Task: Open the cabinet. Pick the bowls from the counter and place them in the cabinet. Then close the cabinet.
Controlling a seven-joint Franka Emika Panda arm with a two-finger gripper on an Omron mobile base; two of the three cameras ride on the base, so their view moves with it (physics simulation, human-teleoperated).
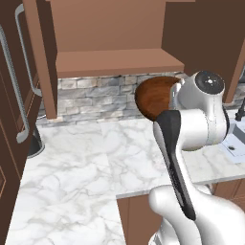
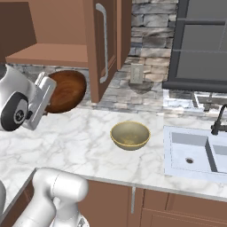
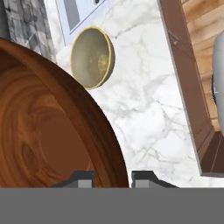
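The cabinet [image 1: 115,62] stands open, its shelf bare and its right door [image 2: 104,44] swung outward. My gripper [image 3: 111,177] is shut on the rim of the dark reddish-brown wooden bowl [image 3: 43,131]. That bowl [image 1: 153,98] hangs tilted on edge above the counter [image 1: 86,158], just below and in front of the shelf. From the right base view the gripper [image 2: 48,95] holds the wooden bowl [image 2: 66,91] left of the open door. The pale beige bowl [image 2: 130,135] sits upright on the marble counter [image 2: 88,137], apart from the gripper; it also appears in the hand view [image 3: 92,57].
A sink [image 2: 190,150] with a black faucet [image 2: 219,119] lies at the counter's right end. Above it is a black-framed unit with grey panes [image 2: 199,40]. A dark tall door with a curved handle [image 1: 9,95] stands at the left. A stone backsplash [image 1: 95,95] runs behind the counter.
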